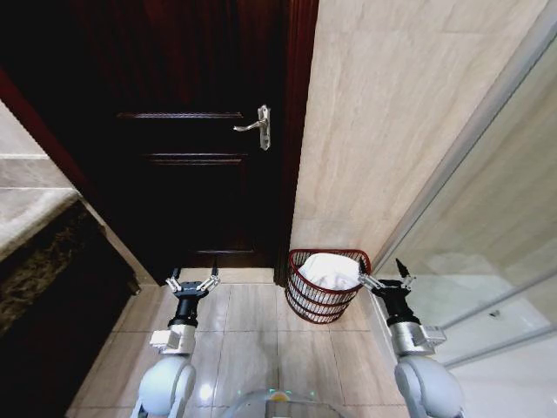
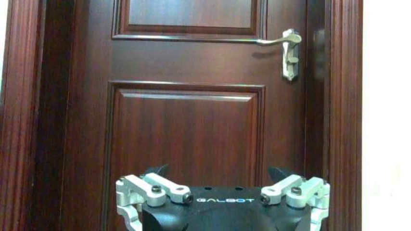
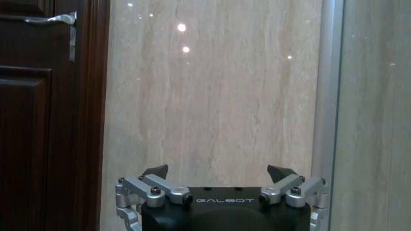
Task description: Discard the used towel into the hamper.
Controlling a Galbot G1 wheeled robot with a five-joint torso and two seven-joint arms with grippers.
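- White towel (image 1: 331, 268) lies in the hamper (image 1: 320, 300), centre frame, beside the dark door (image 1: 191, 131).
- Left gripper (image 1: 191, 283) and right gripper (image 1: 387, 280) flank it, fingers spread wide, empty.

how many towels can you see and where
1: a white towel lying inside the hamper on the floor by the wall, right of the door. More could be hidden beneath it.

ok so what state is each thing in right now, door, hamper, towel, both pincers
door: shut, handle level
hamper: upright on the floor by the wall, towel inside
towel: bunched in the hamper, white
left pincer: open, empty, facing the door
right pincer: open, empty, just right of the hamper rim
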